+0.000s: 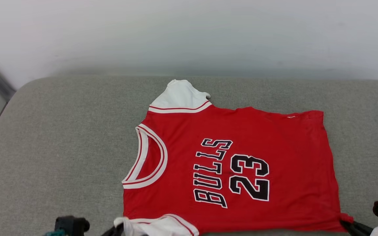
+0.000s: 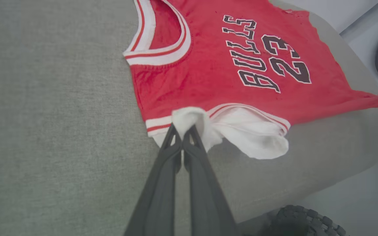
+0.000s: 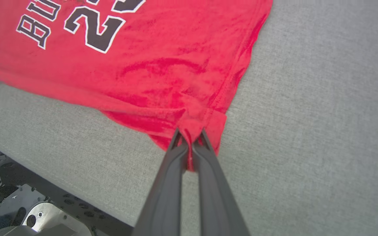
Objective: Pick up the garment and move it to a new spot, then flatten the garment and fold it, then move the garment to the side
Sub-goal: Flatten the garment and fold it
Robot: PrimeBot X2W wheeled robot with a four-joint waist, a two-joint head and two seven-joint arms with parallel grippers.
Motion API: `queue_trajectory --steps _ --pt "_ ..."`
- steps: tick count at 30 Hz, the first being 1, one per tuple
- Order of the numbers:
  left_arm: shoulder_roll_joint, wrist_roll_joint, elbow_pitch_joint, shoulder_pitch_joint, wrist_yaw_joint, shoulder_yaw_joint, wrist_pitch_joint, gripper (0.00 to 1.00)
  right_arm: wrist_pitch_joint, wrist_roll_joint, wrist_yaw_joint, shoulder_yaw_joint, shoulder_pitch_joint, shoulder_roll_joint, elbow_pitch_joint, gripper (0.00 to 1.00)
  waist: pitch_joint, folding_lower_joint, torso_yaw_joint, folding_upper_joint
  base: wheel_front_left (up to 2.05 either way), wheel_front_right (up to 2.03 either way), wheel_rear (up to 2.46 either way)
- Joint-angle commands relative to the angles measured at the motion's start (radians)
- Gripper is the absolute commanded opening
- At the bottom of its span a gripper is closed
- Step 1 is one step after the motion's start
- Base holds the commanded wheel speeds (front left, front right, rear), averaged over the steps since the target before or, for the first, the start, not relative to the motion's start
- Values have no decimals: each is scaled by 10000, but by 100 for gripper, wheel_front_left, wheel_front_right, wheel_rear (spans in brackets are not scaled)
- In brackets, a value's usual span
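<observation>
Clenched dark fingers of the left gripper [image 2: 183, 128] pinch the soft white sleeve of the red shirt [image 1: 258, 131] at its seven o'clock; the right gripper [image 3: 190, 136] clamps the hem corner at five o'clock. It lies flat, collar toward nine o'clock, on a coarse grey woven cushion [image 1: 61, 137].

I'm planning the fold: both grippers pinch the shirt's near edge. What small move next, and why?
Probably lift both grips slightly and carry the near edge toward the far one. The left gripper pinches the white sleeve, the right gripper the red hem corner, and the garment lies flat.
</observation>
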Motion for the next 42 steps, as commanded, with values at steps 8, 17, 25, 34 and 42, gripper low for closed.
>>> queue_trajectory --steps 8,17,25,34,42 --pt "-299 927 938 -2690 -586 181 333 0 373 -197 -7 -420 -950 186 -499 0 855 1 -204 -1 0 0 0" --pt "-653 1384 2346 -5011 -1366 176 892 0 371 -177 -7 -275 -2220 265 -236 0 1991 1 -555 -1 0 0 0" --pt "-1130 1351 4058 -6177 -1987 146 1001 0 89 -261 -7 396 -3406 553 660 0 3164 1 -751 -1 0 0 0" --pt "-1854 1313 5734 -6338 -2471 -391 1239 0 -309 -169 -6 1238 -4039 679 1701 0 3375 1 -748 -1 0 0 0" --pt "-1800 1449 6074 -6757 -2569 -370 1000 100 -713 -17 -7 1253 -4052 507 2003 100 2610 1 -556 -1 0 0 0"
